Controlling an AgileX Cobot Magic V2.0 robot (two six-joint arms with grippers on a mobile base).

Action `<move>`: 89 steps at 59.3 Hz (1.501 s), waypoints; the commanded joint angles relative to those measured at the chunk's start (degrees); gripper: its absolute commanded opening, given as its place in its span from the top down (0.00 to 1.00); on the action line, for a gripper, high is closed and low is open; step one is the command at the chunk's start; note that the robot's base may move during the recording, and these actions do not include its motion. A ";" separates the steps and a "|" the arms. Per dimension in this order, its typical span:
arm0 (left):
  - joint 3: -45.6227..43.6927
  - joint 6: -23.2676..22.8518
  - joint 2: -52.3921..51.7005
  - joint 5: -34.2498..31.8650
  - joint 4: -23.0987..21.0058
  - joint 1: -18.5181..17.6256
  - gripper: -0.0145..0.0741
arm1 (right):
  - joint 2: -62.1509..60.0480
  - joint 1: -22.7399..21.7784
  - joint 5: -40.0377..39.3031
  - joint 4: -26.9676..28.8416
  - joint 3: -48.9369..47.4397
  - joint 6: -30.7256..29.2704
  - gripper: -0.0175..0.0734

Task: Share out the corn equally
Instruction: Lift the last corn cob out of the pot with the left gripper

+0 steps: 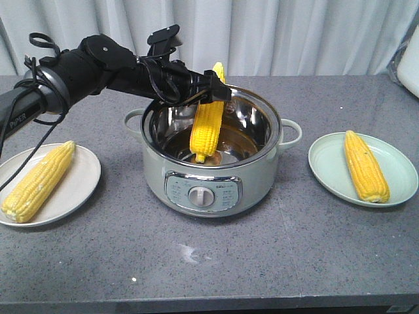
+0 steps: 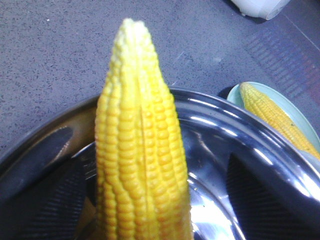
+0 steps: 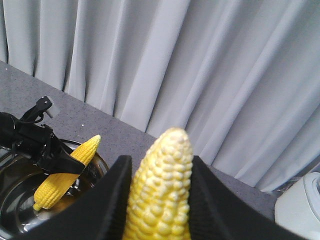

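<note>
Steel-lined pot [image 1: 157, 175], knobbly tapered corn cob [image 1: 208, 131] between left tool's open fingers.

table [image 1: 275, 261]: grey, speckled, matt, stone-like with a fine grain. pot [image 1: 262, 180]: outer shell pale green, smooth, low sheen; inner bowl bare metal, polished to a mirror and full of reflections. control panel [image 1: 222, 190]: silvery, satin. corn [image 1: 208, 127]: kernels bumpy in rows, waxy, slightly glossy. off-white plate [image 1: 78, 190]: smooth, matt. green plate [image 1: 327, 167]: smooth, faint sheen. curtain [image 1: 294, 33]: pale grey cloth, matt, in soft folds. left gripper [image 1: 216, 93] and the fingers [image 3: 107, 210] of the right gripper [image 3: 160, 165]: black, matt, plastic-looking.
</note>
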 commanded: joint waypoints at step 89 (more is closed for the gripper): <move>-0.16 -2.50 -39.38 10.67 7.31 3.03 0.85 | 0.31 -0.42 -0.25 14.71 -0.92 -0.21 0.81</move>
